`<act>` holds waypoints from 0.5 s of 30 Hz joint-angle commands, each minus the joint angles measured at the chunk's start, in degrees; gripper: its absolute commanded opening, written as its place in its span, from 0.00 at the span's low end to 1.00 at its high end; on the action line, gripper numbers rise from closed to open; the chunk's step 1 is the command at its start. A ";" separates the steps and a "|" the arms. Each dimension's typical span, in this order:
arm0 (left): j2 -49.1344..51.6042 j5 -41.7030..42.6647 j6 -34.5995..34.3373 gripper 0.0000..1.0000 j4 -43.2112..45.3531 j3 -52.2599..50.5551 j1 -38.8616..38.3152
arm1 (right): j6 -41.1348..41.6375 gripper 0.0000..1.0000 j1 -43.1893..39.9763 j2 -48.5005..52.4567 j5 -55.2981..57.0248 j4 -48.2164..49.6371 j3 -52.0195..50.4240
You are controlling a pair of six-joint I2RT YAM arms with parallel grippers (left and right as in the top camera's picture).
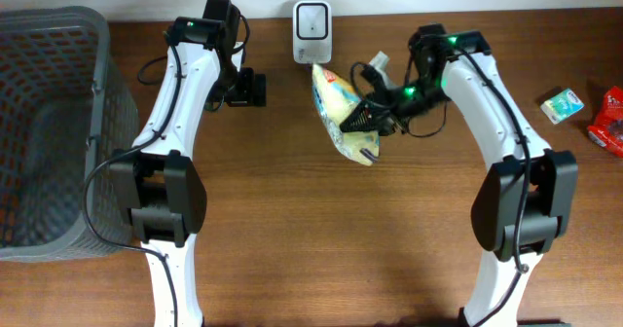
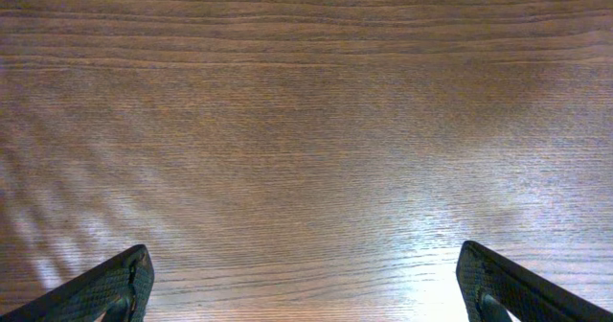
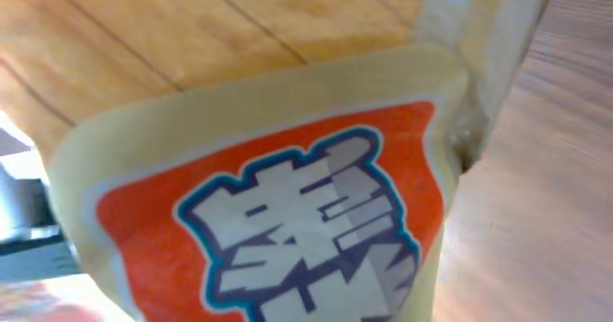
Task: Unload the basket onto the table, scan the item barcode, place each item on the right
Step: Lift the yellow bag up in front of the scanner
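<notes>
Gripping the yellow snack bag (image 1: 336,103) at upper center of the overhead view, the right tool (image 1: 373,115) is clenched on its right edge. The bag's top end sits just below the white scanner (image 1: 310,20). Its orange label fills the right wrist view. The left tool (image 1: 248,87) is released, its 2 fingers (image 2: 105,284) wide apart over the wood table (image 1: 321,239). A gray basket (image 1: 97,35) is at the left edge.

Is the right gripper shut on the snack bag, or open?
Shut on it: overhead, the right gripper pinches the edge of the yellow snack bag, and the bag fills its wrist view.
</notes>
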 commanded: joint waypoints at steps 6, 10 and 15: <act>0.22 -0.39 -0.50 0.99 0.07 -0.15 0.09 | -6.40 0.04 -3.32 -0.87 -16.63 -5.75 0.81; 0.22 -0.39 -0.50 0.99 0.07 -0.15 0.09 | -10.05 0.04 -3.41 -0.87 -9.25 3.41 0.81; 0.22 -0.42 -0.50 0.99 0.07 -0.15 0.09 | 22.16 0.04 -1.46 -0.85 28.28 31.50 0.81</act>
